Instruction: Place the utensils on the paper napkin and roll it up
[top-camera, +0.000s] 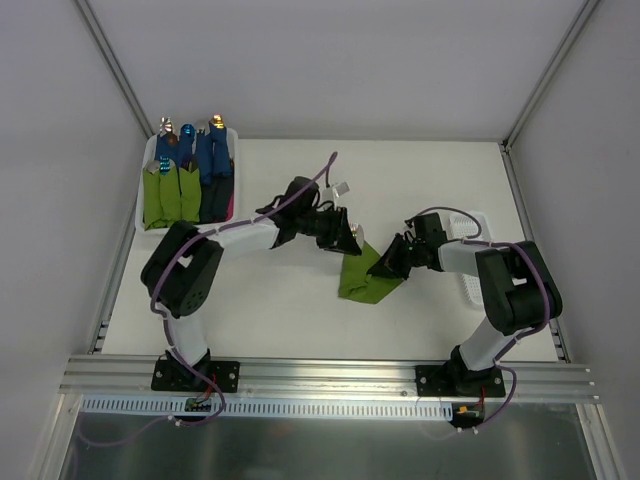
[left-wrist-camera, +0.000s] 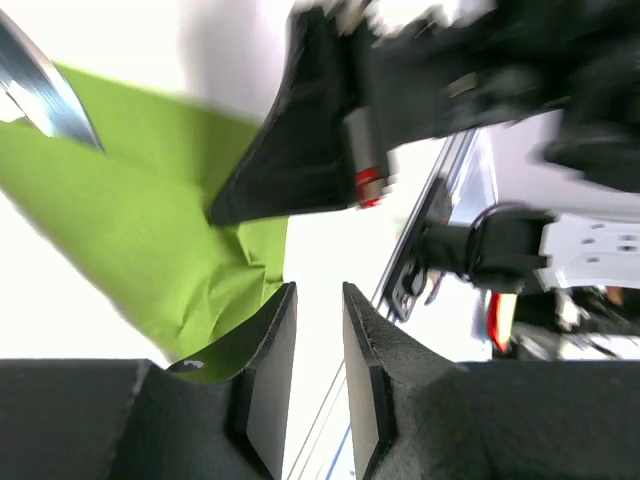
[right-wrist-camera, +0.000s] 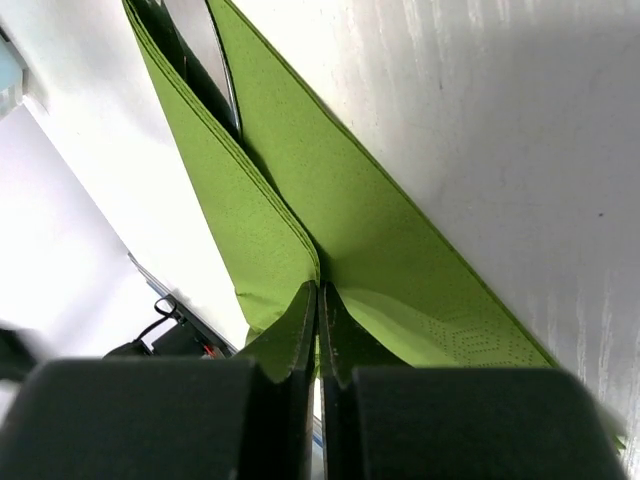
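Observation:
The lime-green paper napkin (top-camera: 362, 285) lies folded over on the table between both arms. My right gripper (top-camera: 383, 265) is at its right edge and is shut on a fold of the napkin (right-wrist-camera: 400, 240), as the right wrist view (right-wrist-camera: 320, 288) shows. A utensil (right-wrist-camera: 205, 50) lies inside the fold, mostly hidden. My left gripper (top-camera: 352, 240) is at the napkin's top corner. In the left wrist view (left-wrist-camera: 318, 290) its jaws stand a little apart with nothing between them, beside the napkin (left-wrist-camera: 120, 200). A silver utensil head (left-wrist-camera: 45, 95) sticks out of the napkin's far end.
A white basket (top-camera: 143, 195) at the back left holds several rolled blue and green bundles. Another white basket (top-camera: 472, 285) stands at the right, behind the right arm. Enclosure walls bound the table on three sides.

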